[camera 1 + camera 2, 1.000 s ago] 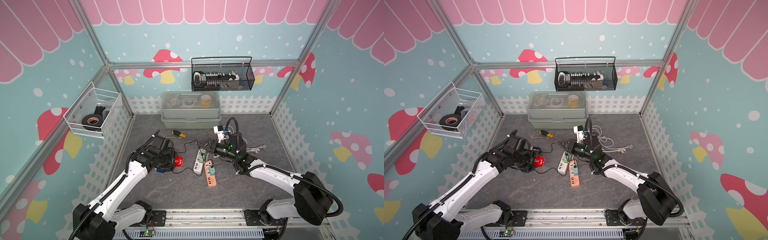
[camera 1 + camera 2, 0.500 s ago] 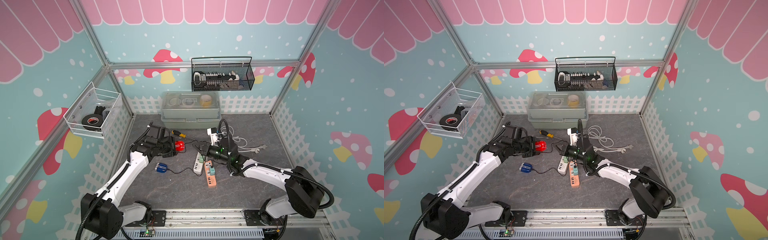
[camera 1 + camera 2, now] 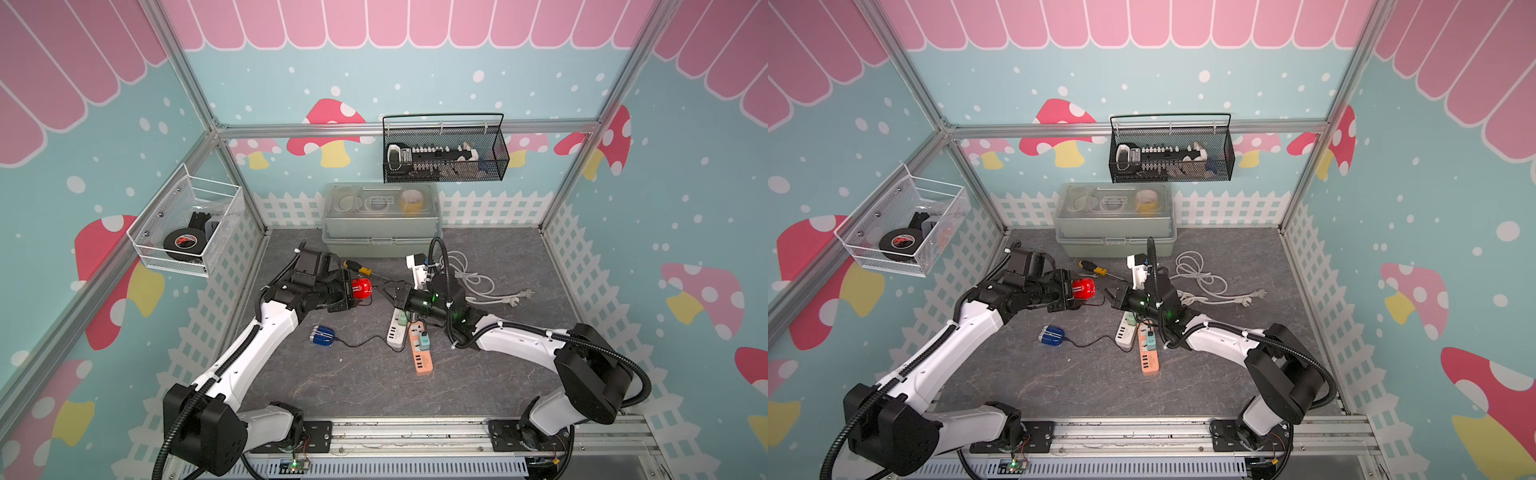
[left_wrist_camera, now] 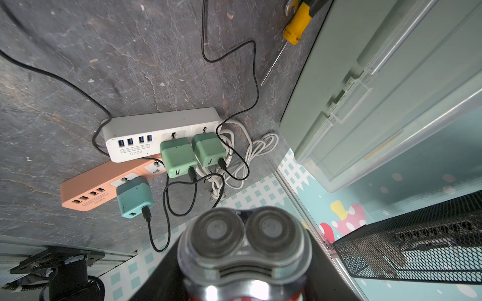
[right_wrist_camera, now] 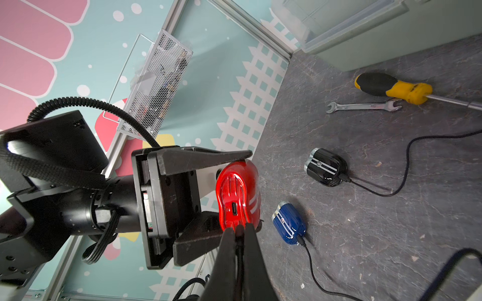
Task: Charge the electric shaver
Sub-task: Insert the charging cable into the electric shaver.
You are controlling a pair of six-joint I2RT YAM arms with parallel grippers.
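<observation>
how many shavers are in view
3: a red shaver in the left gripper, a blue shaver on the table, a black shaver near it, seen only in the right wrist view; more could be hidden.

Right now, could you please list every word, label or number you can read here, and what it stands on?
"4USB SOCKET": white power strip.
"S204": same strip, just beneath.
Label on the orange power strip: too blurred to read.
Red label on the black tape roll: too small to read.
</observation>
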